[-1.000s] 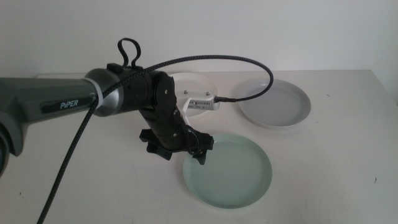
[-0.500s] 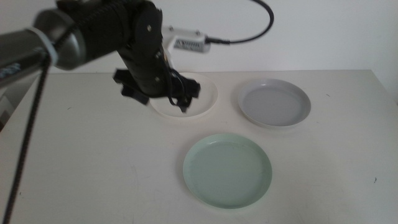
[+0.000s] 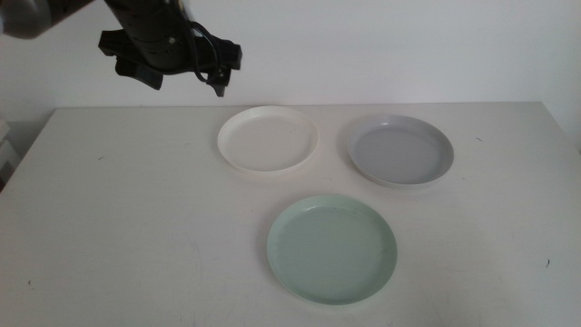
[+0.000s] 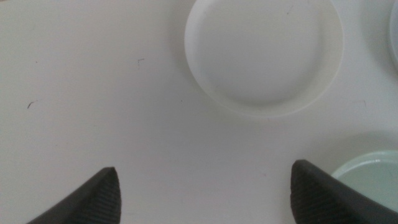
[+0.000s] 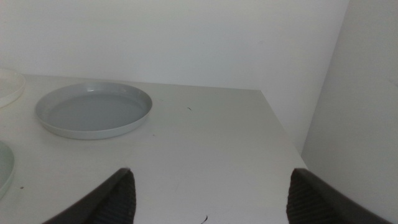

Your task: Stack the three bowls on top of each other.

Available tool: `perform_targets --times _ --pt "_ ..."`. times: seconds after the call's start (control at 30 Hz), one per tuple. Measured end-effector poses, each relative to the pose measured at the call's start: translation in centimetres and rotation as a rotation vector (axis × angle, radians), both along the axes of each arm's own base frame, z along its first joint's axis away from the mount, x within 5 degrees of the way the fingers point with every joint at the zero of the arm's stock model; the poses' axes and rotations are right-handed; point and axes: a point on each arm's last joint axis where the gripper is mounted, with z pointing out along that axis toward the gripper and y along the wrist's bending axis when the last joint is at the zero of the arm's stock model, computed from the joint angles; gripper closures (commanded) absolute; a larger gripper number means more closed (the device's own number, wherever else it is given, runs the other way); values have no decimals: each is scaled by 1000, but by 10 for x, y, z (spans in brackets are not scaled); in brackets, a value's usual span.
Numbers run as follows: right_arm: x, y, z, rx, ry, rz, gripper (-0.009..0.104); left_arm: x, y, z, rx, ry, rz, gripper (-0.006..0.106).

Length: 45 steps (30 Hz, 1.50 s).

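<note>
Three bowls lie apart on the white table [image 3: 118, 227]. The white bowl [image 3: 268, 138] is at the back middle, the pale grey bowl [image 3: 399, 149] is at the back right, and the mint green bowl [image 3: 332, 247] is in front of them. My left gripper [image 3: 204, 73] hangs high above the back left of the table, open and empty. Its wrist view shows the white bowl [image 4: 263, 57] and the mint bowl's rim [image 4: 373, 180] below the left gripper [image 4: 205, 180]. My right gripper [image 5: 211, 186] is open and empty, low near the table's right side, facing the back wall.
A white wall runs behind the table. The table's right edge [image 5: 283, 134] lies close beside the right gripper. The table's left part is bare surface.
My left arm has lifted from just above the mint bowl's left rim and swung back and left, ending high above the table. The bowls have not moved.
</note>
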Motion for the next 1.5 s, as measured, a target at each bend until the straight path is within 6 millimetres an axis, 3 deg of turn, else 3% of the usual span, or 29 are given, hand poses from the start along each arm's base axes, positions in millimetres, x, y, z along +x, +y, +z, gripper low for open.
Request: perform_targets --times 0.23,0.7,1.17,1.5 --pt "0 0 0 0 0 0 33 42 14 -21 -57 50 17 -5" --pt "0 0 0 0 0 0 33 123 16 -103 -86 121 16 -5" --pt "0 0 0 0 0 0 33 157 18 -172 -115 137 12 -4" --pt "0 0 0 0 0 0 33 162 17 -190 -123 135 -4 32"
